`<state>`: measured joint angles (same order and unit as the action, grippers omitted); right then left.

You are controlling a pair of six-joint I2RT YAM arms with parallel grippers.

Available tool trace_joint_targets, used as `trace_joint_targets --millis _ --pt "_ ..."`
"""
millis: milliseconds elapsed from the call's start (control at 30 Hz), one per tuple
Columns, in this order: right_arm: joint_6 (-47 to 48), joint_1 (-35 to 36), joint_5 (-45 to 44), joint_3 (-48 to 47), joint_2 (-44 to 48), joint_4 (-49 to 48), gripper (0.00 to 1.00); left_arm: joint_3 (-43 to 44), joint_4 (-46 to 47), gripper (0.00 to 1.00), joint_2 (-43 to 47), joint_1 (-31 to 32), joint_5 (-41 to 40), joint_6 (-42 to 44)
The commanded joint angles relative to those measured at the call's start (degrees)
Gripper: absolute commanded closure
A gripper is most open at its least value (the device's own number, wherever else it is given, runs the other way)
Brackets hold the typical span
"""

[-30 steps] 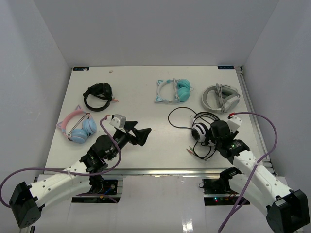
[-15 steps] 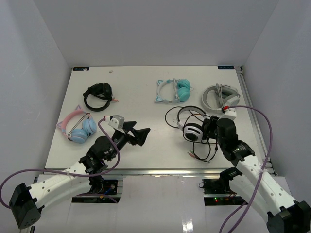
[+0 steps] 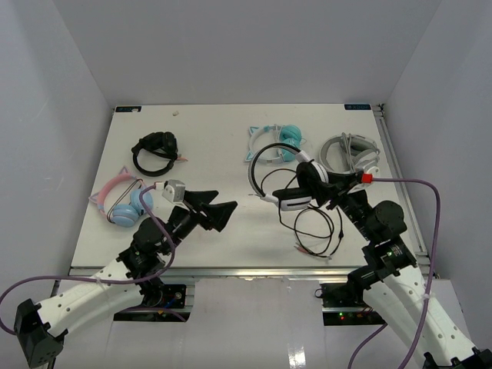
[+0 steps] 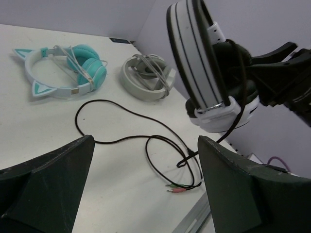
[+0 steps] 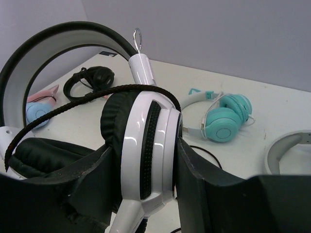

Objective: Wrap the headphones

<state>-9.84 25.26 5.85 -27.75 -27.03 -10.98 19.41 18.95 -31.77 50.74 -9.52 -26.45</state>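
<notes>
**Right gripper clamps white headphones, cable trails on table**

Two arms, five headphone sets, one table. Nearest, the left gripper (image 3: 217, 206) hangs w/ its two black wedge-shaped fingers (image 4: 48, 187) spread wide, nothing btwn them. Just beyond, to the right, the right gripper (image 5: 146, 160) is clamped on one round ear cup of the headphones (image 3: 294, 202). The cup has a glossy white plastic shell, a black mesh ring and a soft black pad. A wide white headband w/ black edge arches up and left. The set is held off the white table (image 3: 223, 123), right of centre. One thin black cable (image 3: 317, 227) drops from it and lies in loose loops on the table below. It ends in two small plugs (image 4: 177, 189), one pink, one green. The 2nd ear cup is in plain view left of the fingers.

Further back are four more sets:
- a pink-and-blue cat-ear pair (image 3: 123, 201) at left, close to the left arm
- a small black pair (image 3: 156, 150)
- a teal cat-ear pair (image 3: 286, 138)
- a grey-and-white pair (image 3: 350, 154) at far right, cut off at the frame edge in the right wrist view
</notes>
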Motion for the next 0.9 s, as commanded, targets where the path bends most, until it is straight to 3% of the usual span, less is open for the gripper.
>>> trace_joint_targets --millis 0,167,333,433,633,867 --pt "2.2 0.1 3.0 1.2 1.3 -10.9 0.92 4.9 -0.7 0.02 0.5 0.1 8.4 -4.3" --pt "3.4 0.1 4.8 2.5 1.4 -11.6 0.92 11.0 -1.6 0.02 -2.5 0.1 16.4 -6.3" --pt "3.1 0.1 8.2 4.0 -0.3 -13.2 0.92 20.7 -7.2 0.07 -13.1 0.1 18.1 -5.4" --pt "3.6 0.2 9.0 3.5 -1.5 -12.8 0.92 30.2 -19.0 0.23 -21.5 0.1 14.1 -3.3" --pt "4.5 0.6 8.1 1.4 -2.7 -10.2 0.92 40.2 -31.8 0.23 -31.9 0.1 3.1 -0.2" --pt "4.6 0.8 8.2 1.0 -4.2 -9.6 0.92 43.6 -38.4 0.3 -34.3 0.1 -6.3 2.7"
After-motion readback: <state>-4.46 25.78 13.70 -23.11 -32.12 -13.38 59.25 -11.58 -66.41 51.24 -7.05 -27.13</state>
